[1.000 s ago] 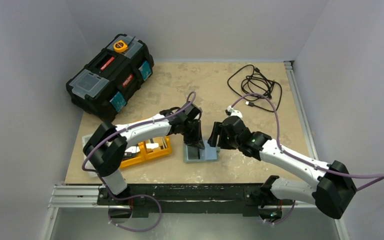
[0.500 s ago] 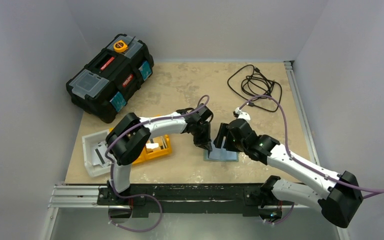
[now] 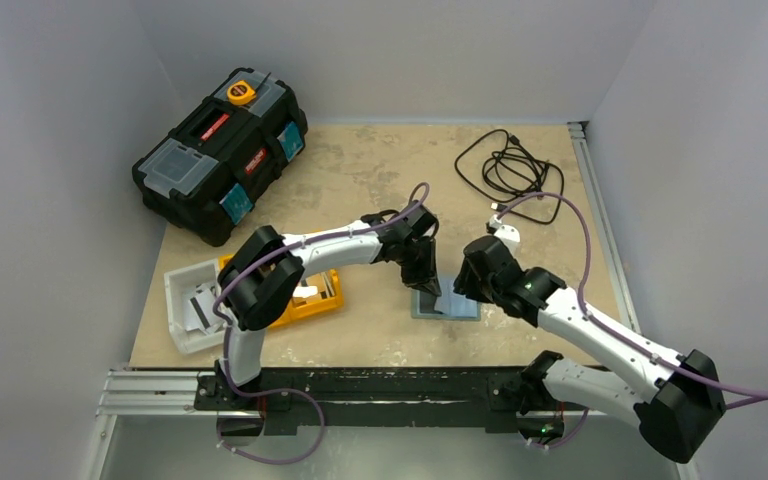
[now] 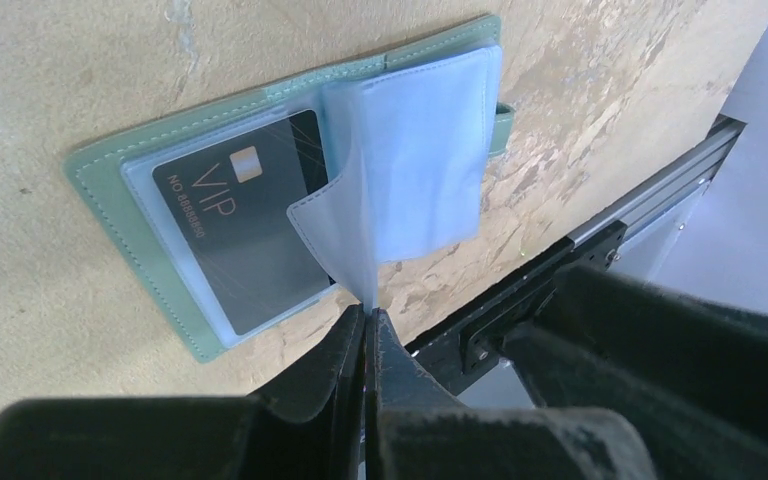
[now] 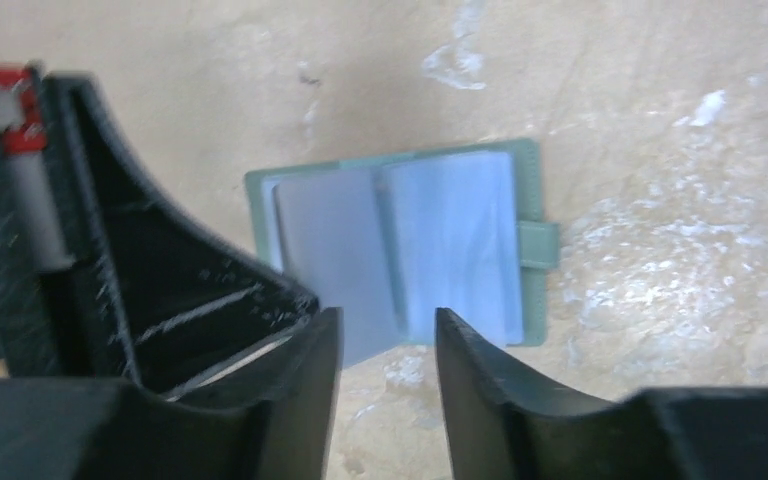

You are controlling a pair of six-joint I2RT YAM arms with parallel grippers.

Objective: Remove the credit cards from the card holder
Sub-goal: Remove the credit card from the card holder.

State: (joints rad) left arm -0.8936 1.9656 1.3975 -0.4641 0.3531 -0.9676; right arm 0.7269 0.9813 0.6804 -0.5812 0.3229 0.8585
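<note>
**Beige worktop, grey walls: a sleeve lifted to bare a card**

On the mottled worktop (image 3: 360, 170), near its front edge and between the two arms, the card holder (image 3: 455, 306) lies open and flat. The left jaws are pinched tight on the corner of a clear sleeve (image 4: 410, 150), lifting it, probably to uncover the dark card (image 4: 240, 235) tucked in the pocket beneath. The right jaws hang just above, partly open and empty, seemingly ready to draw a card out.
</note>
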